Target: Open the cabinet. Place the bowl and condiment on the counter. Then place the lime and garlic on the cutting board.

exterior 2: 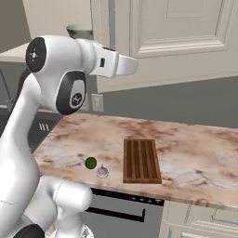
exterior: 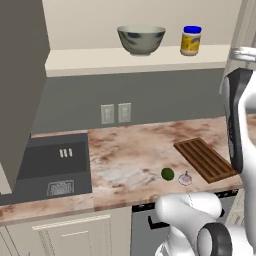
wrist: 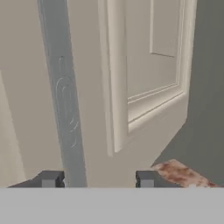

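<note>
Seemingly one bowl (exterior: pixel 141 39), one condiment (exterior: pixel 191 40), shelved

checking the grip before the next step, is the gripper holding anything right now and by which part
Nothing is held. In the hand view the gripper is open, its fingertips apart beside the cabinet door's long handle, not closed on it.

Lime (exterior: pixel 167 173), garlic (exterior: pixel 185 178), cutting board (exterior: pixel 205 159) on counter (exterior: pixel 130 150)
</note>
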Controlling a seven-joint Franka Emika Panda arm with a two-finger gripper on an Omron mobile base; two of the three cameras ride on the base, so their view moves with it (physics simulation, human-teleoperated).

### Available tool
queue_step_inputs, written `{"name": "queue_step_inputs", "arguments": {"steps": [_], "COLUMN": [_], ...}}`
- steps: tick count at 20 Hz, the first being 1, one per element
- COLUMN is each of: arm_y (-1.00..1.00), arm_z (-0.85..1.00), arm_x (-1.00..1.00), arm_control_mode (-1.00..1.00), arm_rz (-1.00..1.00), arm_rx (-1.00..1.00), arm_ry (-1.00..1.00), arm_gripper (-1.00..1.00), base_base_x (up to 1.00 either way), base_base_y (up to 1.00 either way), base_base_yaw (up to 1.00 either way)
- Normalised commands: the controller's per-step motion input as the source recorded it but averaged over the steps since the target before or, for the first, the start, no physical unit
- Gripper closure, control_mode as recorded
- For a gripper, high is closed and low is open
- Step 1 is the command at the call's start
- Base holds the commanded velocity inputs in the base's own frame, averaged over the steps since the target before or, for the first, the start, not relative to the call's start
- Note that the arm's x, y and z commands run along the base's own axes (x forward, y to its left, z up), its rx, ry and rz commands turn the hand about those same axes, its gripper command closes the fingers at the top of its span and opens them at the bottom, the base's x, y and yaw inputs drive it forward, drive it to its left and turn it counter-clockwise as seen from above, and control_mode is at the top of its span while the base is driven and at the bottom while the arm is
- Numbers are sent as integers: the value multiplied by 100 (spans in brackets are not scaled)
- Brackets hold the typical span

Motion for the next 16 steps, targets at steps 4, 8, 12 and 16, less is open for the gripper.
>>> {"name": "queue_step_inputs", "arguments": {"steps": [4,8,12,16], "arm_y": [71,100,100,100], "arm_z": [0,0,-4,-3], "arm_x": [-100,-100,-25,62], "arm_control_mode": [-100,-100,-100,-100], "arm_rz": [1,2,4,0], "arm_rx": [-15,-24,-30,-34], "arm_ry": [10,0,23,26], "arm_gripper": [-100,-100,-100,-100], "base_base_x": [0,0,0,0], "base_base_y": [0,0,0,0], "base_base_yaw": [0,0,0,0]}}
